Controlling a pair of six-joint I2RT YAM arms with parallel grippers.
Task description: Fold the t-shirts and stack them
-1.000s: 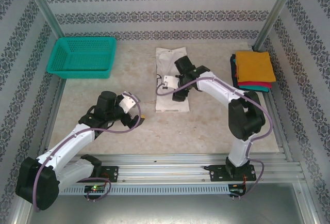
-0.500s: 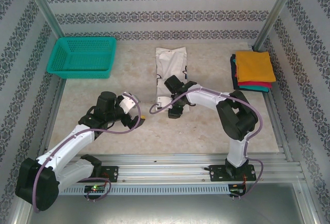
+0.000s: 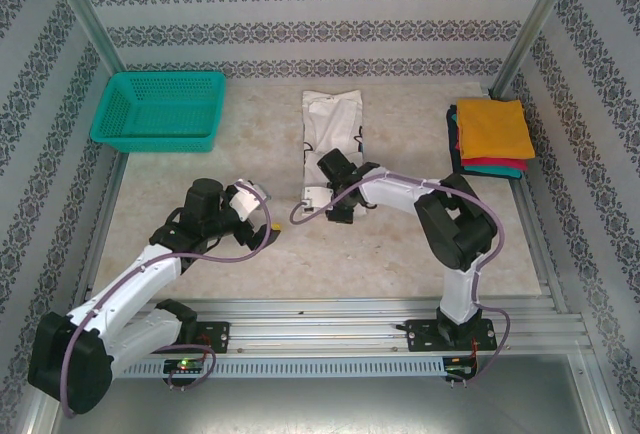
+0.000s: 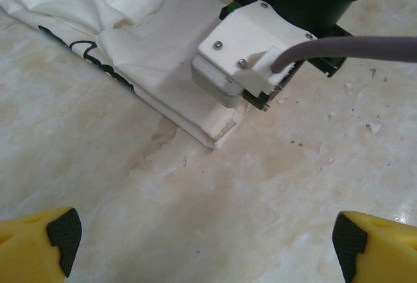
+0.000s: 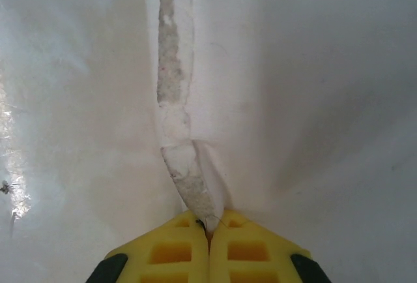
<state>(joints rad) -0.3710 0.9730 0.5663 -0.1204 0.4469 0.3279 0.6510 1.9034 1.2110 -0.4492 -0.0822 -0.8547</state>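
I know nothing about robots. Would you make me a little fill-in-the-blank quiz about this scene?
The right hand pinches the near edge of a t-shirt coloured ___. The stack has a top shirt coloured ___. The left hand is open, holding ___. The teal basket stands far back on the ___ side.
Missing words: white; orange; nothing; left.

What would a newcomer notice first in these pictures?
The right gripper is shut on the near edge of the white t-shirt in the middle. The bright stack of folded shirts, orange on top, lies at the far right, and the teal basket at the far left.
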